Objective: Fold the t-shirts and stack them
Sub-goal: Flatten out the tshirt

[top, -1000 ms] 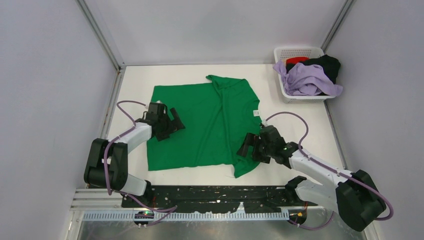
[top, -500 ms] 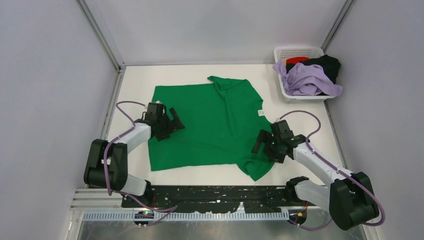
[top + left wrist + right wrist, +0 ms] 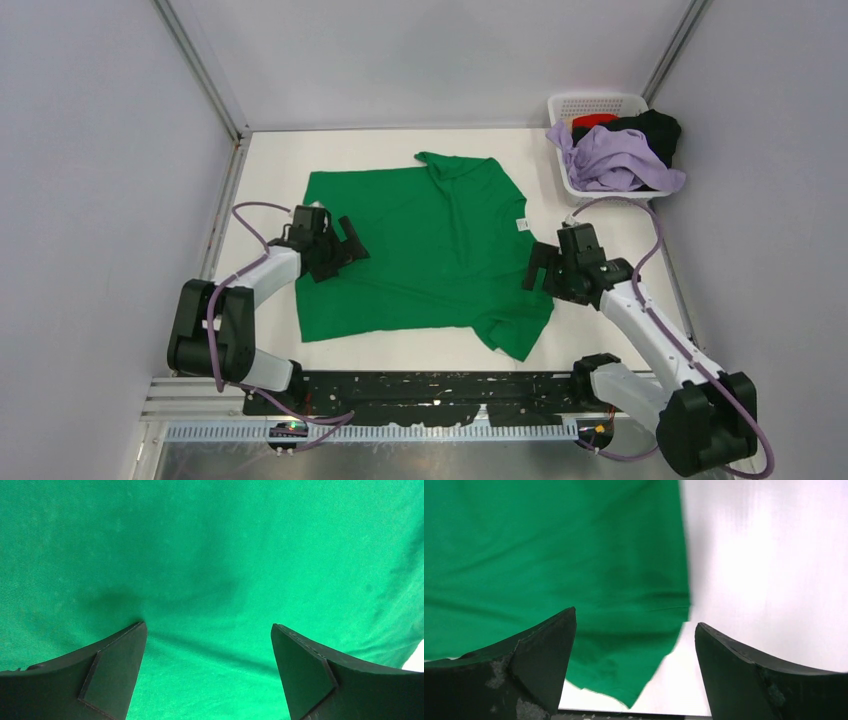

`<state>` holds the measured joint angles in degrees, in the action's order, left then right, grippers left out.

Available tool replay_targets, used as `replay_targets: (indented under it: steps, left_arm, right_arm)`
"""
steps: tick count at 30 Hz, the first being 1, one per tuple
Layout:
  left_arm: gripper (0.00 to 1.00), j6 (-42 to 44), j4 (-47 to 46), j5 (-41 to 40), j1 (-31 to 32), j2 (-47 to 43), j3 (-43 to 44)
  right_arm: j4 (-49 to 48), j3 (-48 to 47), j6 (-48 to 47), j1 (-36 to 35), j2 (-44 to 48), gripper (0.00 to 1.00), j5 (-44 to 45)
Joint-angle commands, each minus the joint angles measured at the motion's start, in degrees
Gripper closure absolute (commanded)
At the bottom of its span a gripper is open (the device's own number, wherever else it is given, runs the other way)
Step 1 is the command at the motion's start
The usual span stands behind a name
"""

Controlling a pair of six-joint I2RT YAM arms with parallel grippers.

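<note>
Drawn out to the right over the last second, the near right side of the green t-shirt [image 3: 420,250] is no longer doubled over the body, and the right fingers [image 3: 534,675] have swung out to that edge. The shirt is spread mid-tabletop [image 3: 270,170], its near right corner rumpled. Spreading flat is judged to be the step in hand, with no fold made; next, that corner needs smoothing and an edge needs gripping. The left fingers [image 3: 112,677] are set wide apart over the shirt's left part, nothing held; whether they touch it cannot be told. The right fingers, equally wide and empty, straddle the right edge. More shirts are heaped in the far-right basket [image 3: 580,105].
</note>
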<state>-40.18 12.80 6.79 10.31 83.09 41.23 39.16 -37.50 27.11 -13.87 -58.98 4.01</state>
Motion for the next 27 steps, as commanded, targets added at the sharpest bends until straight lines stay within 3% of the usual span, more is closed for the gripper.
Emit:
replay_targets:
  steps: [1, 5, 9, 16, 21, 27]
  left_arm:
    - [0.00, 0.18, 0.37, 3.73, -0.47, -3.34, -0.98]
    - [0.00, -1.57, 1.49, 4.14, 0.57, -7.97, -2.74]
    - [0.00, -2.93, 5.10, 2.65, 3.26, -14.12, -5.11]
    - [0.00, -8.95, -1.67, 3.57, 11.36, -20.87, -16.63]
    - [0.00, -9.06, -1.25, -0.14, 11.19, -17.00, -17.76]
    - [0.00, -7.99, -0.84, -2.75, 7.10, -14.37, -16.61]
  right_arm:
    - [-1.53, 1.77, 0.10, -4.97, 5.89, 0.04, -17.56]
    - [-2.56, 2.41, 2.42, -21.19, 7.23, 0.05, -19.38]
    - [-3.93, 6.68, 8.82, -25.29, 7.08, 0.05, -18.45]
    - [-12.08, 15.66, 14.44, -25.46, 7.77, 0.05, -16.29]
    - [-4.39, 13.38, 13.52, -24.39, 3.87, 0.05, -6.80]
    - [1.14, 13.63, 11.25, -15.42, 7.22, 0.05, -5.62]
